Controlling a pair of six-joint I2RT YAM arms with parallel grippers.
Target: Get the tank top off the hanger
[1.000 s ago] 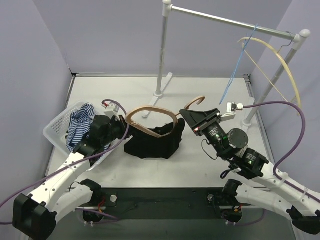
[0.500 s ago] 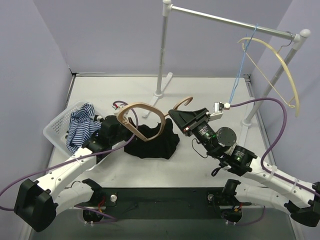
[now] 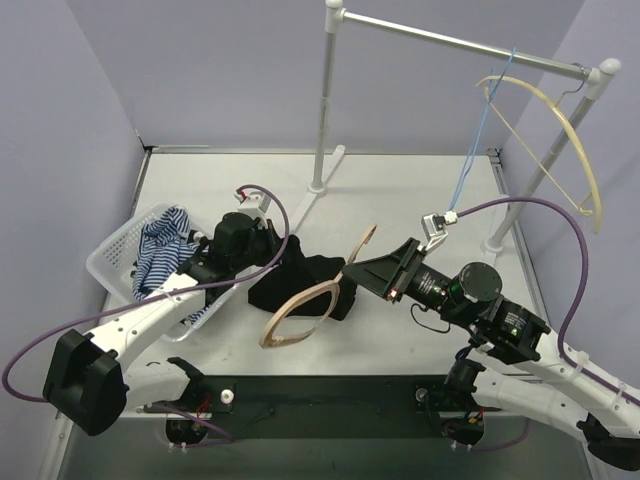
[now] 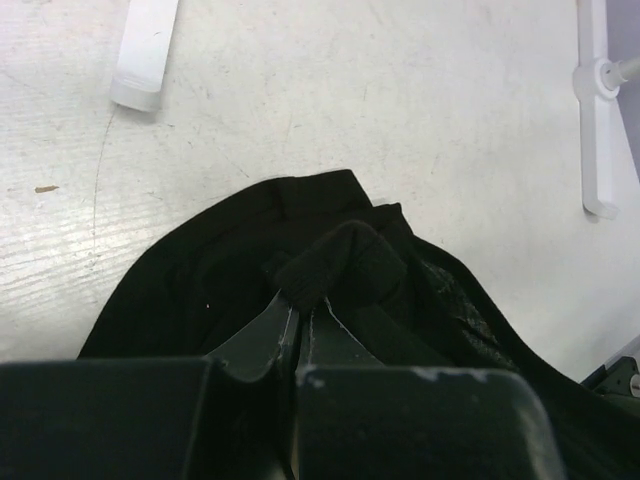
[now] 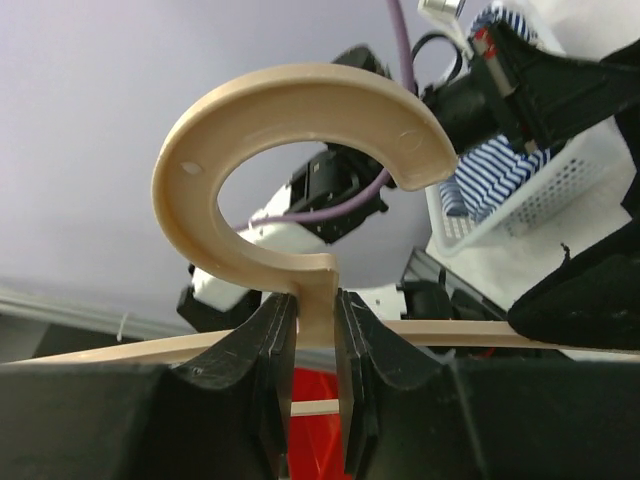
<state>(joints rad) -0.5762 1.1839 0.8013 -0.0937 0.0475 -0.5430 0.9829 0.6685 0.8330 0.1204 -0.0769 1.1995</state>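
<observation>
The black tank top (image 3: 305, 282) lies bunched on the table at the centre. My left gripper (image 3: 272, 248) is shut on a fold of the tank top (image 4: 335, 262) at its left edge. My right gripper (image 3: 352, 270) is shut on the neck of the tan wooden hanger (image 5: 318, 300), just below its hook (image 5: 290, 120). In the top view the hanger (image 3: 300, 310) hangs tilted over the tank top's near right side, its loop free of the cloth.
A white basket (image 3: 110, 262) with a blue-and-white striped garment (image 3: 160, 250) sits at the left. A white clothes rack (image 3: 325, 90) stands at the back, with a pale hanger (image 3: 560, 120) and a blue hanger (image 3: 480, 130) on its rail.
My right gripper has turned the hanger and swung it down and toward me, out of the tank top. My left gripper moved back and right, still holding the cloth.
</observation>
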